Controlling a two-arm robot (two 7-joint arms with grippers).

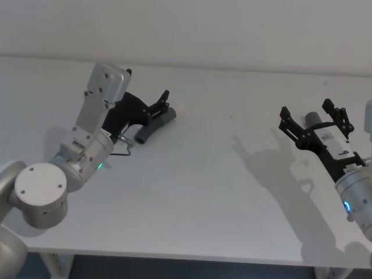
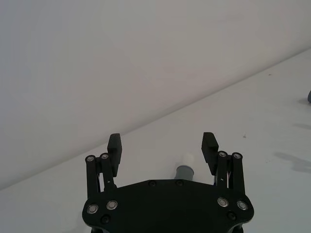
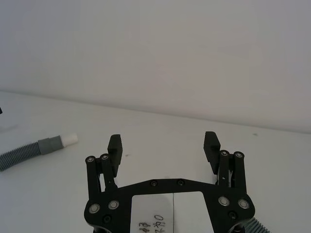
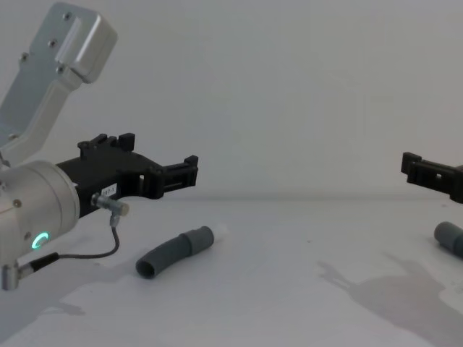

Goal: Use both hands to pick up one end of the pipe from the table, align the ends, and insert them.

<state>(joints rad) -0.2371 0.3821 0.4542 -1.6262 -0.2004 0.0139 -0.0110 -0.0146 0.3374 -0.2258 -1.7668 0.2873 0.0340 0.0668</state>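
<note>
At left, the left tool (image 1: 160,106) hovers, fingers spread, above the curved pipe piece (image 1: 152,125), which lies on the white surface (image 1: 221,186) with its whitish tip (image 4: 219,231) pointing right. At right, the right tool (image 1: 307,110), fingers likewise apart, hangs over the second pipe piece (image 1: 314,119).

The right hand (image 3: 163,142) hovers spread wide above the table (image 3: 272,155), a white-tipped pipe piece (image 3: 36,148) lying well aside.

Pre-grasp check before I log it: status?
Left gripper jaws open, over curved pipe piece. Right gripper jaws open, over second piece. Both on table. No obstruction seen.
</note>
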